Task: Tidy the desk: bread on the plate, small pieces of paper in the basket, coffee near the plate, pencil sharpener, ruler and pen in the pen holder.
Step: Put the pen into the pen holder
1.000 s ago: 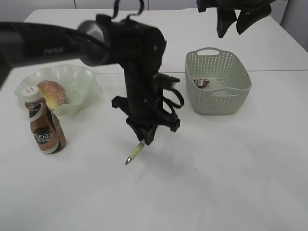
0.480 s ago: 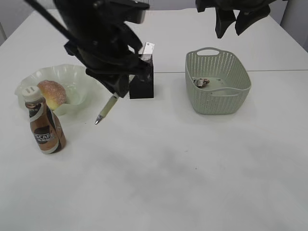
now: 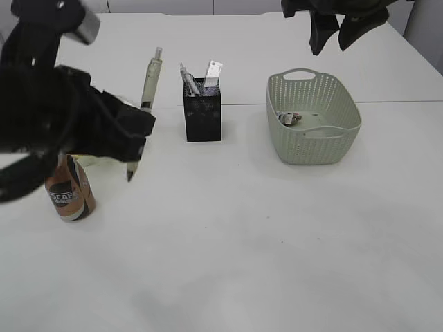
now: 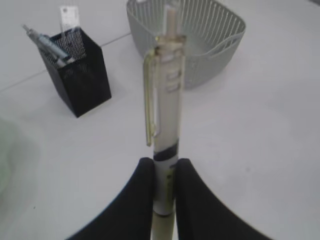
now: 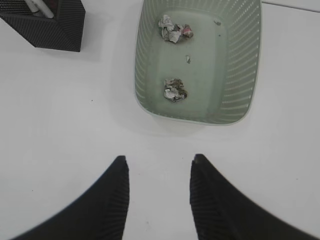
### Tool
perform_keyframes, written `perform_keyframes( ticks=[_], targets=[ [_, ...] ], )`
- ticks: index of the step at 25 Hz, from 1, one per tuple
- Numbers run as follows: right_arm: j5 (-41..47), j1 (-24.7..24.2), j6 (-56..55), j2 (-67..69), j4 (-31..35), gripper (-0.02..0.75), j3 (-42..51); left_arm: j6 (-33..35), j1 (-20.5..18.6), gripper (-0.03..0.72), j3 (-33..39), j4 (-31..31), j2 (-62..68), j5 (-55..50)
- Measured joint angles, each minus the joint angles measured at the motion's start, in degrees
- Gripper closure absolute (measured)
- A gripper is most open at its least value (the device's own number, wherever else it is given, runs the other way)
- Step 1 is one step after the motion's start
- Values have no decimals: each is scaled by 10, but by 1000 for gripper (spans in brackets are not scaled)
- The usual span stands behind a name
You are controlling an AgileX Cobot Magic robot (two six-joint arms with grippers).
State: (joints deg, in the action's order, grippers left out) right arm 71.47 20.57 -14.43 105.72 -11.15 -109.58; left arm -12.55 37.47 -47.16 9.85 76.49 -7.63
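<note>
A: The left gripper is clamped on the pen; in the exterior view the pen stands nearly upright above the dark blurred arm at the left, its tip just below the fingers.

B: And the rest of that view?

A: The coffee stands on the desk at the left, partly behind the arm. The pen holder sits mid-desk with a ruler and a slim silvery item poking out. The basket lies to its right, and the right gripper hangs above it, jaws apart, holding nothing.

B: The left wrist view?

A: Two black fingers pinch the pen at its lower barrel, clip side left, plunger up. Behind stand the pen holder and the basket. A pale green edge at the far left may be the plate.

B: The right wrist view?

A: The right gripper has its fingers moderately spread over bare desk. Below it the basket holds the two small pieces of paper, lying apart from each other. A corner of the pen holder shows at top left.
</note>
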Motion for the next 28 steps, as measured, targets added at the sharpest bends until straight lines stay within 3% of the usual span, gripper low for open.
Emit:
perform_keyframes(
  ticks=[3, 6, 12, 19, 28],
  targets=[
    [0, 0, 0, 0, 0, 438, 0, 5, -10, 624, 96, 22, -3, 194],
    [0, 0, 0, 0, 0, 438, 0, 50, -28, 623, 151, 28, 26, 337],
    [0, 0, 0, 0, 0, 438, 0, 81, -71, 623, 150, -15, 138, 587],
    [0, 0, 0, 0, 0, 438, 0, 83, -80, 622, -1, -56, 254, 659],
    [0, 0, 6, 0, -4, 438, 0, 83, -105, 622, -243, -54, 395, 557]
  ],
)
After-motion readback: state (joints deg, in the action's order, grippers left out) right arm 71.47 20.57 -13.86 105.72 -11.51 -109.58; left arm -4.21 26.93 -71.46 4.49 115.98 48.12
